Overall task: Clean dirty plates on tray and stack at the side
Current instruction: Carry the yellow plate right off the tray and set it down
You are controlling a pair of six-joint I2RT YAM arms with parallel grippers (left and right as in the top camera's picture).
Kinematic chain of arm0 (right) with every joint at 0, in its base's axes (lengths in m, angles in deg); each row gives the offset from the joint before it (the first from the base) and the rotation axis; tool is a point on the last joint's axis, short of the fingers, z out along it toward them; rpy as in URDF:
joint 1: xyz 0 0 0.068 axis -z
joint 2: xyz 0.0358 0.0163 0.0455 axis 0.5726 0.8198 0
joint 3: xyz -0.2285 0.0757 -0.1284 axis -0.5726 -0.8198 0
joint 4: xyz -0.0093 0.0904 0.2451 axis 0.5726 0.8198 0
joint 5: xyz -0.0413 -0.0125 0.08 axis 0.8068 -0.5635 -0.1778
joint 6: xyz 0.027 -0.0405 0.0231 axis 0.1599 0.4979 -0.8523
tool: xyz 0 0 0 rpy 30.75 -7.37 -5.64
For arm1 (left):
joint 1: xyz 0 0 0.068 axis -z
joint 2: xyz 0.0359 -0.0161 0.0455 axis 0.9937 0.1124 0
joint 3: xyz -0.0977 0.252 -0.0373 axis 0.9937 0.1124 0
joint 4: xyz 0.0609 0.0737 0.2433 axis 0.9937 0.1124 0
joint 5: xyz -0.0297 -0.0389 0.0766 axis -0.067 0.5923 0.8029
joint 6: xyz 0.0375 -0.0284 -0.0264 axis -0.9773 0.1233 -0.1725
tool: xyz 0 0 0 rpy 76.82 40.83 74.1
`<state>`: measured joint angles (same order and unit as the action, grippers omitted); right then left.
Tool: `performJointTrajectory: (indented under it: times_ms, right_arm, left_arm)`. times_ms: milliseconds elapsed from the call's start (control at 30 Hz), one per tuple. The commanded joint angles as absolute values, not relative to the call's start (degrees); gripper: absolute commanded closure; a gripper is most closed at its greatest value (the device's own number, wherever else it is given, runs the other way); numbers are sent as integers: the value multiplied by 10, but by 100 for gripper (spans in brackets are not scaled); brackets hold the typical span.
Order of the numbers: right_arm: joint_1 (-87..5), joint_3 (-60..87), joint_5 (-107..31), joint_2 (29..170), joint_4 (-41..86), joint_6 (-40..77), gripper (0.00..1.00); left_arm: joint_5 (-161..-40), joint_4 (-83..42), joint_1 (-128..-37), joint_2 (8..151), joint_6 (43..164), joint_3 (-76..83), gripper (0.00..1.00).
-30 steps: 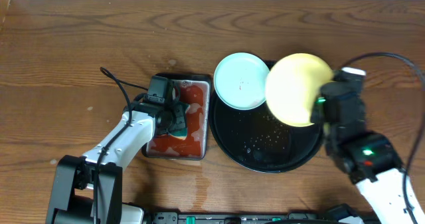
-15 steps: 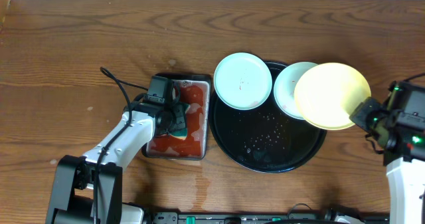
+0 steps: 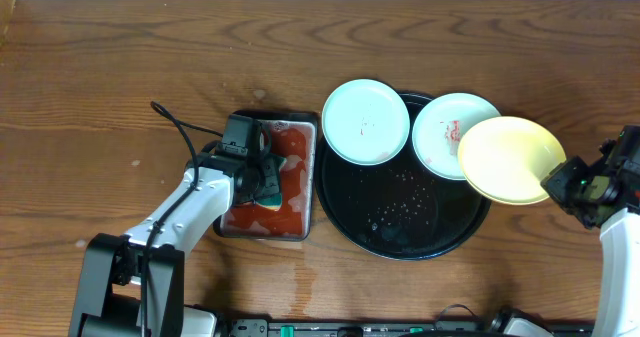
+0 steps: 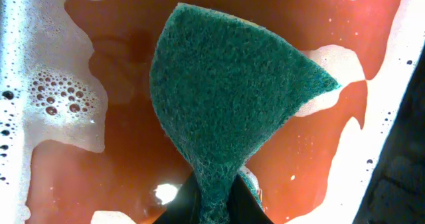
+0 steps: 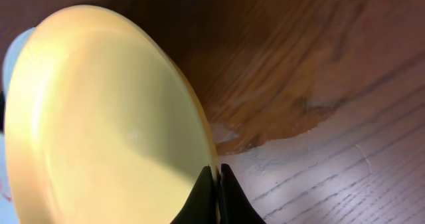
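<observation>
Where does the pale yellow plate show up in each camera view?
Overhead: pale yellow plate at right, overlapping the white plate and the black tray's rim.
Left wrist: not in it; only the green sponge over red liquid.
Right wrist: the plate fills the left half.
Shared landmark: the right gripper pinching the plate's rim, bottom centre in the wrist view.

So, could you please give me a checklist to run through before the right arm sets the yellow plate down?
1. Right gripper clamped on the yellow plate's rim: ok.
2. Yellow plate's visible face free of red: ok.
3. Yellow plate clear of the white plate: not ok, overlaps it from overhead.
4. White plate clean: not ok, red smear at centre.
5. Left gripper holding the sponge over the red liquid: ok.
</observation>
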<state>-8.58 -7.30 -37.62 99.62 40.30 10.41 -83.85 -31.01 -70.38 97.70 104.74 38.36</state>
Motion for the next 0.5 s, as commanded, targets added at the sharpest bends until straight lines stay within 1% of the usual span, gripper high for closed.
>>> performJointTrajectory:
  times_ms: [0, 167, 300, 467]
  right_arm:
    - [-67, -66, -382, 1011, 404, 107, 99]
    - [-36, -66, -355, 1029, 395, 109, 99]
    - [7, -66, -349, 1045, 385, 102, 99]
    - [53, -67, -294, 1081, 382, 51, 99]
  left_arm:
    - [-845, -306, -706, 972, 1042, 391, 92]
    - [-845, -306, -706, 972, 1042, 391, 93]
    - [-845, -307, -706, 972, 1042, 391, 92]
    - [-845, -308, -706, 972, 1042, 391, 93]
